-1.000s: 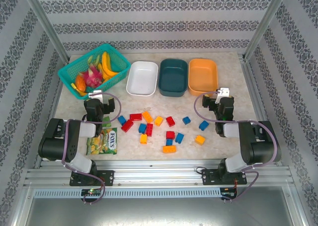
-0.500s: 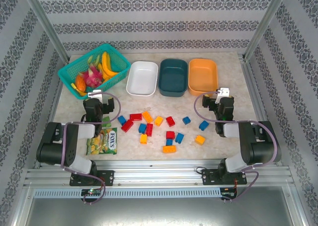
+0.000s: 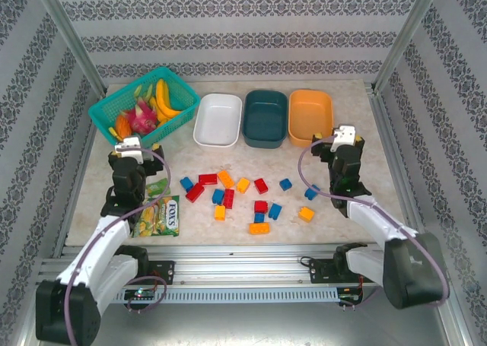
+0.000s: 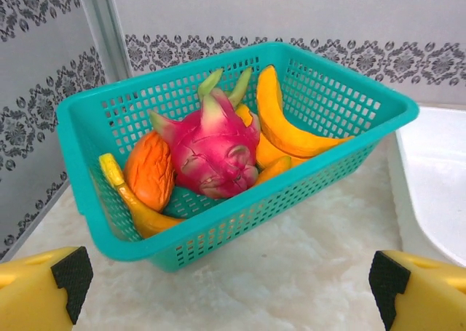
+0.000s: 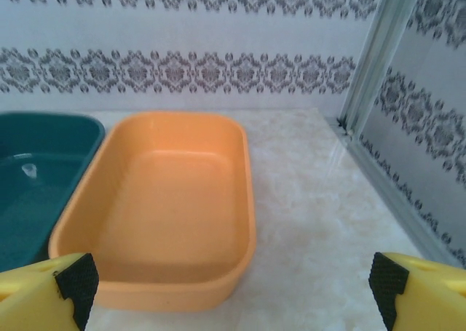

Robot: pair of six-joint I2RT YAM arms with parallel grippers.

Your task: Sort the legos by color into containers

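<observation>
The legos, several red (image 3: 207, 179), blue (image 3: 285, 184) and orange-yellow (image 3: 306, 214) bricks, lie scattered on the table's middle. At the back stand the containers in a row: a white tub (image 3: 218, 119), a dark teal tub (image 3: 265, 118) and an orange tub (image 3: 310, 115), all with nothing in them. My left gripper (image 3: 128, 157) hangs open left of the bricks, facing the fruit basket (image 4: 240, 214); its pads (image 4: 64, 273) are far apart and hold nothing. My right gripper (image 3: 342, 150) is open just in front of the orange tub (image 5: 167, 200), holding nothing.
A teal lattice basket (image 3: 144, 106) of fruit sits at the back left. A green snack packet (image 3: 158, 214) lies at the front left beside my left arm. Metal frame posts (image 5: 371, 54) and patterned walls close the table in.
Both arms have raised their grippers and swung their elbows towards the front edge. My left gripper has moved left towards the basket, my right gripper slightly back towards the orange tub. No brick has moved.
</observation>
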